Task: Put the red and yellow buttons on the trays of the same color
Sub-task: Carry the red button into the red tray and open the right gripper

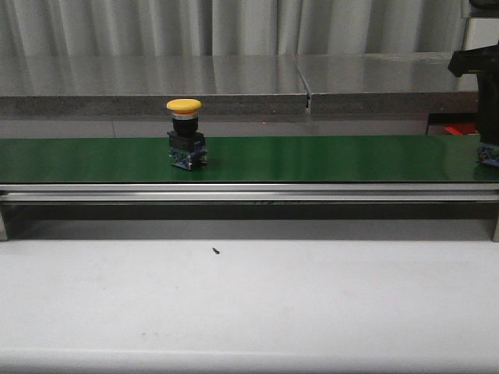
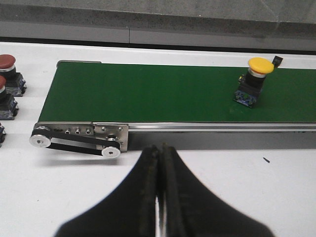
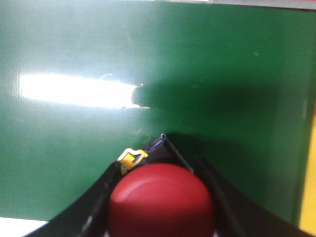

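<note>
Standing upright on green belt [image 1: 312, 160], yellow button [image 1: 185, 134], right hand [image 3: 160, 207] gripping red button [image 3: 162, 202], left hand [image 2: 159, 197] closed

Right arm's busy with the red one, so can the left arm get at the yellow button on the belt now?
Probably yes. The yellow button stands upright and alone on the green belt, with nothing between it and the left gripper; its jaws are shut and must open first.

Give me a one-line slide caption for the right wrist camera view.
Right gripper closed around a red dome-capped push button above the glossy green conveyor belt.
</note>
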{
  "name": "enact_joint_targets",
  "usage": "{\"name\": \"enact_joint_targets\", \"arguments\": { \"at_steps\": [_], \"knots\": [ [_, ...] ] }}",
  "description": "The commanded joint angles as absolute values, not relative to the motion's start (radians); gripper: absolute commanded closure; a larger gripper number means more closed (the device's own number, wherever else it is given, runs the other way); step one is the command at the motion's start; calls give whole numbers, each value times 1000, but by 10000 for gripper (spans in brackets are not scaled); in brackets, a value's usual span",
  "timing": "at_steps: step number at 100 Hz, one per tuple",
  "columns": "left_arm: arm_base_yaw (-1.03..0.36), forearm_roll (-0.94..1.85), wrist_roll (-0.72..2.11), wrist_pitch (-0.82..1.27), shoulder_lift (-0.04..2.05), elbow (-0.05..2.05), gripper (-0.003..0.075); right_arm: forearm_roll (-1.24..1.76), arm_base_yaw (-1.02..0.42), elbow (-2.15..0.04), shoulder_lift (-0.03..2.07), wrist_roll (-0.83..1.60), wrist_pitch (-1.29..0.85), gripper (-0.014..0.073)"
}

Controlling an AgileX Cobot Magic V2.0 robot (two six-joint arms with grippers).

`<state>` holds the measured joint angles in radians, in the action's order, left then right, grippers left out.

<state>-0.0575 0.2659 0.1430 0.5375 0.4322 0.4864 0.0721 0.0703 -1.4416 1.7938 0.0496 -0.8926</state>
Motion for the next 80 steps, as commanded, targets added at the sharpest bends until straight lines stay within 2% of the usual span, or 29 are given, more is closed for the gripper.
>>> {"name": "enact_joint_targets", "arguments": {
  "at_steps": [1, 18, 44, 80],
  "knots": [
    [-65, 285, 137, 463, 437, 512, 739, 79, 94, -1512, 1745, 59, -880, 477],
    [-65, 285, 137, 463, 437, 512, 739, 78, 192, -1658, 1781, 59, -896, 477],
    [-65, 285, 137, 463, 437, 512, 739, 79, 330, -1924, 1985, 63, -973, 477],
    [-65, 285, 137, 463, 437, 512, 739, 82, 354, -2089, 2211, 63, -975, 477]
  ]
}}
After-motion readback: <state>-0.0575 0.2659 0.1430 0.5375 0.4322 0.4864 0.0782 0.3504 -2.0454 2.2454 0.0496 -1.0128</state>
